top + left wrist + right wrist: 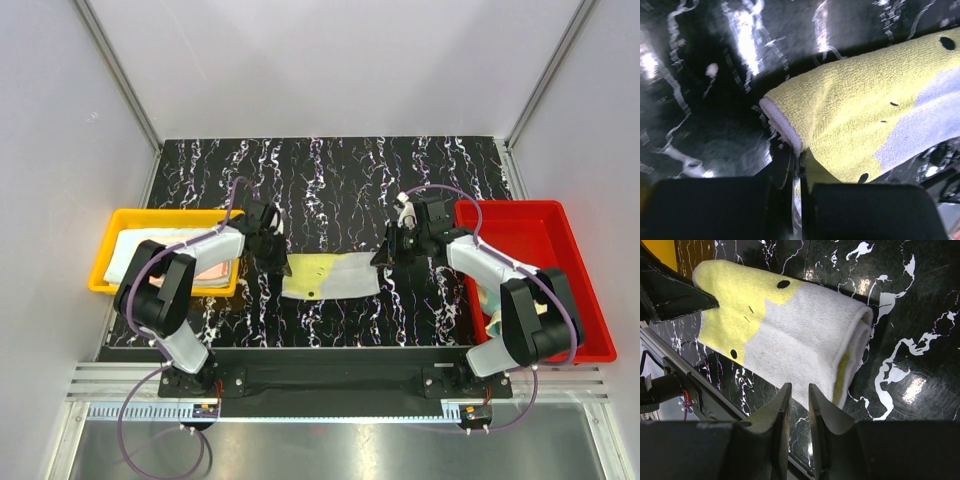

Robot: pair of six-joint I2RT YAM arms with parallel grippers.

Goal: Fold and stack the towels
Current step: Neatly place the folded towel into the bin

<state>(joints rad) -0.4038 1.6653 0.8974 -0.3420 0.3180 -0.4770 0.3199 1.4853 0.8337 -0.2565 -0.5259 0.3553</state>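
Hidden items: my left arm [165, 285] covers part of the yellow tray [112, 218] at the worktop's [340, 180] left edge. The folded towels [135, 250] inside it show only as a pale layer and a pink corner. My right arm crosses the near side of the red tray [540, 240] at the right edge.

The yellow towel [330, 275] lies folded at mid-worktop, towards the front edge, with a white patch and small dark marks.

My left tool [796, 170] is at the towel's left end, pressed together on the corner.

My right tool [798, 395] is at its rolled right end with the fingers narrowly parted. I cannot tell whether they touch it.
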